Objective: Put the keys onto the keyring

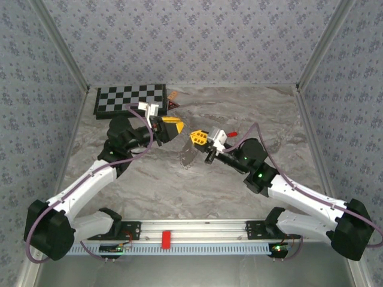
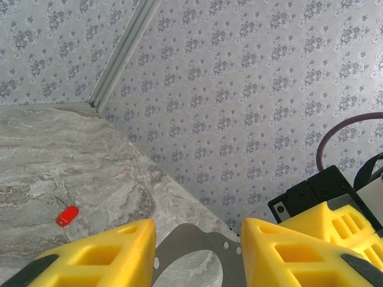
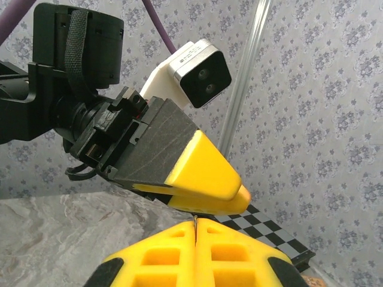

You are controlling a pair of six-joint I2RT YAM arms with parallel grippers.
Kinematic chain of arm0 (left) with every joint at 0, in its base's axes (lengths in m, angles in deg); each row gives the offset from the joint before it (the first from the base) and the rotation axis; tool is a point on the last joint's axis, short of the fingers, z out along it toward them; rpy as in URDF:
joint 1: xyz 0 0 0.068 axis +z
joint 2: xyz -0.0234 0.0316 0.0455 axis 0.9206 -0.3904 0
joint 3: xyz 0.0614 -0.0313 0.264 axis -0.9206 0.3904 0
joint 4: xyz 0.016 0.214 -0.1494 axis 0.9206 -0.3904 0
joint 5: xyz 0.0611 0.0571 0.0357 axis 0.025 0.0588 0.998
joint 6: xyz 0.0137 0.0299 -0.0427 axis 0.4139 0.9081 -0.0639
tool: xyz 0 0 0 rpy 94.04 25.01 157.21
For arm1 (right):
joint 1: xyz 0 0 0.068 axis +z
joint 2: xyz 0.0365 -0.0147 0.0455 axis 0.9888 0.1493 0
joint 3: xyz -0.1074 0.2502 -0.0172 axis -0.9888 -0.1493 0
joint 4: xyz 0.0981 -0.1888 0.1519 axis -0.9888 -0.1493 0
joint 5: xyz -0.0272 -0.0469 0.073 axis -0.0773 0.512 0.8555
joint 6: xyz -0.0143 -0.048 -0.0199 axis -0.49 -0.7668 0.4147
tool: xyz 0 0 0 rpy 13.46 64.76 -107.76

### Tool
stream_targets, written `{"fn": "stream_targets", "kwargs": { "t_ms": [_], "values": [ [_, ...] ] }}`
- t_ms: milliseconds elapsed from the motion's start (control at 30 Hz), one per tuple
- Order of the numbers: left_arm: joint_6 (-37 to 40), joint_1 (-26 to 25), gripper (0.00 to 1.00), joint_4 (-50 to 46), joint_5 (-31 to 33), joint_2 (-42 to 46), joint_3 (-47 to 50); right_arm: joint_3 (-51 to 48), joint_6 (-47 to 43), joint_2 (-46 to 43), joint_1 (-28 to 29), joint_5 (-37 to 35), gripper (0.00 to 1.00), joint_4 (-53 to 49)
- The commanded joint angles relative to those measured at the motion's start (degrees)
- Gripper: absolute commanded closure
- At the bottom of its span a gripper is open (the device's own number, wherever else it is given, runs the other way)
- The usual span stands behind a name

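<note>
Both arms reach inward, tips near. Left gripper (image 1: pixel 179 127) fingers parted; right gripper (image 1: pixel 194 137) fingers pressed together.

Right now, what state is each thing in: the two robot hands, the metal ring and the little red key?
left gripper: jaws partway apart, not gripping the ring.
right gripper: jaws shut tight, pinching the ring.
keyring: lifted off the table, no key on it.
red key: lying loose on the table, apart from both grippers.
</note>
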Motion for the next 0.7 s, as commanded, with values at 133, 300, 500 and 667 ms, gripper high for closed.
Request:
{"fn": "stream_targets", "kwargs": {
  "t_ms": [133, 300, 500, 667],
  "values": [
    [1.49, -0.27, 0.59, -0.17, -0.22, 1.63, -0.08, -0.07, -3.60, -1.44, 1.29, -3.47, 1.00, 2.15],
    [1.66, -0.49, 0.59, -0.37, -0.60, 1.54, -0.15, 0.10, -3.96, -1.24, 1.76, -3.89, 1.00, 2.02],
    [2.11, -0.67, 0.59, -0.91, -0.75, 1.71, -0.23, 0.43, -3.11, -0.99, 1.86, -5.40, 1.00, 1.78],
    [2.03, -1.18, 0.59, -0.87, -0.78, 2.20, -0.72, 3.04, 5.57, -0.49, -1.19, -4.05, 1.00, -2.43]
  ]
}}
